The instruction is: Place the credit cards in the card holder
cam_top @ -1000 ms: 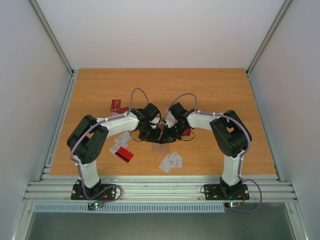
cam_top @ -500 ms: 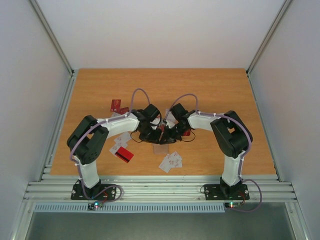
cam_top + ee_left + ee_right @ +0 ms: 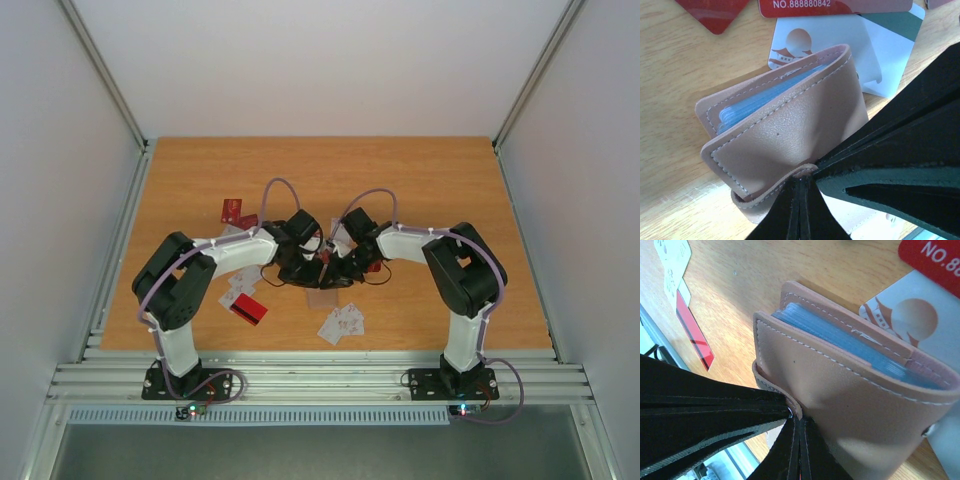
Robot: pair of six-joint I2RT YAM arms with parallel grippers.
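The tan card holder (image 3: 790,130) lies half folded on the wooden table, its blue-grey pockets showing at the open edge. It also shows in the right wrist view (image 3: 865,395). My left gripper (image 3: 802,179) is shut on the holder's cover edge. My right gripper (image 3: 797,421) is shut on the same edge from the other side. In the top view both grippers, left (image 3: 312,264) and right (image 3: 333,266), meet at mid-table and hide the holder. A white card (image 3: 880,45) and a red card (image 3: 830,6) lie just beyond the holder.
Loose cards are scattered on the table: red ones (image 3: 232,212) (image 3: 248,310), white ones (image 3: 342,322) (image 3: 242,280). A pale flat piece (image 3: 322,298) lies just in front of the grippers. White walls and metal rails (image 3: 120,250) bound the table.
Both grippers have hardly moved over the holder. Cards on the table have not moved.
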